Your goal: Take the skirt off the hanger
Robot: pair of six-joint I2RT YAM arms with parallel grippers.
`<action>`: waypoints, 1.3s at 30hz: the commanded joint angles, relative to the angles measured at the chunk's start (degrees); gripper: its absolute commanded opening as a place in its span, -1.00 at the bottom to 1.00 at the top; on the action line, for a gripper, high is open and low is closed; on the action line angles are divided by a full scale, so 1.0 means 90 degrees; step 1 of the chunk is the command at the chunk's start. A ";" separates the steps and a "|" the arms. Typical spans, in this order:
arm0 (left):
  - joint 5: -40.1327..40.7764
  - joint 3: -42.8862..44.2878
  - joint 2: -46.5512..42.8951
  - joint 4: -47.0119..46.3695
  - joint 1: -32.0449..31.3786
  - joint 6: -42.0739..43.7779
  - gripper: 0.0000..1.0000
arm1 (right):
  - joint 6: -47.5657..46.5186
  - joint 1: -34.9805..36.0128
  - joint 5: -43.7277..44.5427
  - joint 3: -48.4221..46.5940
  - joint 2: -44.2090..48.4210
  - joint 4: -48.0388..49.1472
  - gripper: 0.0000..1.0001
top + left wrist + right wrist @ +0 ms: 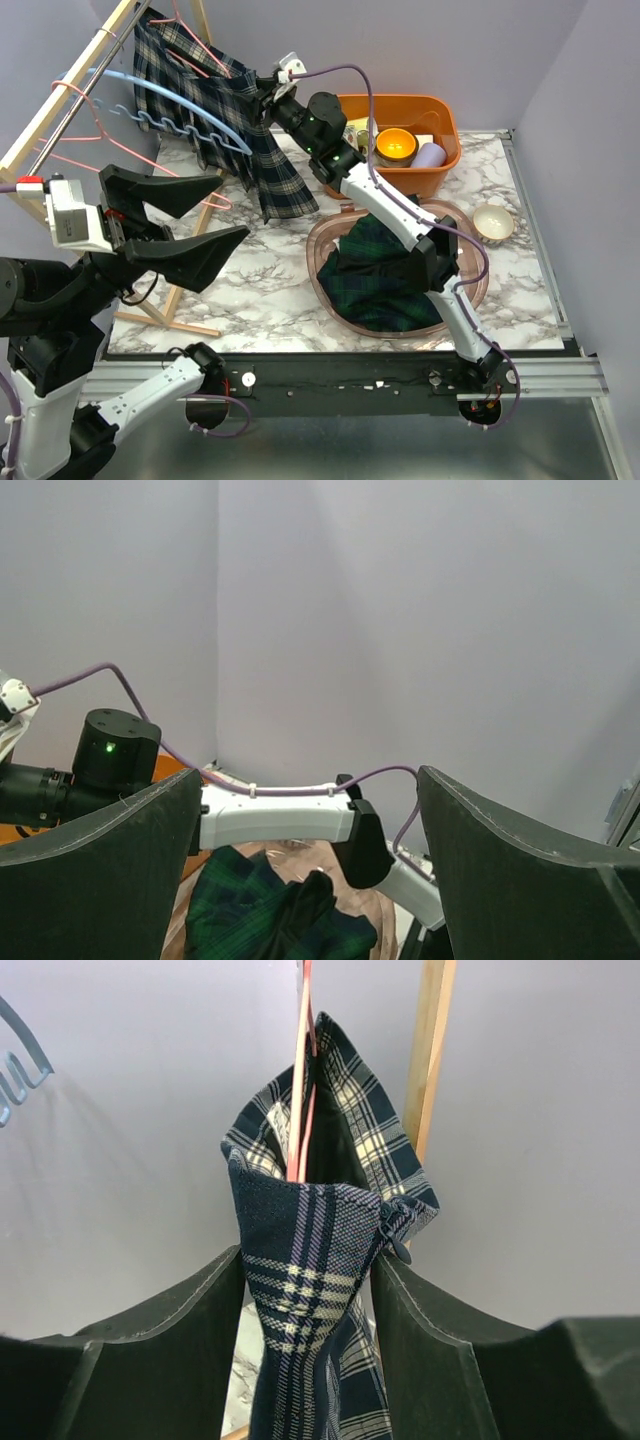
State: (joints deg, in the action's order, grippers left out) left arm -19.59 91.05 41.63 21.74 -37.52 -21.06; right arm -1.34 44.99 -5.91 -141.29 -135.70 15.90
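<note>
"From above, where's the skirt (232, 125)?"
"It's on the pink hanger (186, 27) by the desk's far left corner. The right gripper (263, 100) is at its edge, and the left gripper (236, 205) is over the left edge."
"Left wrist view?"
"Jaws spread wide, holding nothing."
"Right wrist?"
"Both fingers (180, 1340) are part open around the plaid cloth just below the hanger."

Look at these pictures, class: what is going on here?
The right gripper is part open around the plaid skirt, which hangs from a pink hanger on the wooden rack. The left gripper is open near the rack and holds nothing. The skirt is not yet off the hanger. A dark green garment lies in the pink basin.
</note>
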 commanded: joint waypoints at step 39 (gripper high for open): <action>0.0527 -0.0243 -0.0856 0.0973 0.0008 0.0807 0.98 | 0.1028 -0.0028 -0.0359 -0.0394 0.0292 0.1465 -0.99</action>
State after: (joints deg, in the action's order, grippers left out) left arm -16.10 89.19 34.13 27.14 -37.52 -15.92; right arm 7.51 44.62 -9.50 -141.38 -137.23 20.82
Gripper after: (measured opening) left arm 0.988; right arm 0.174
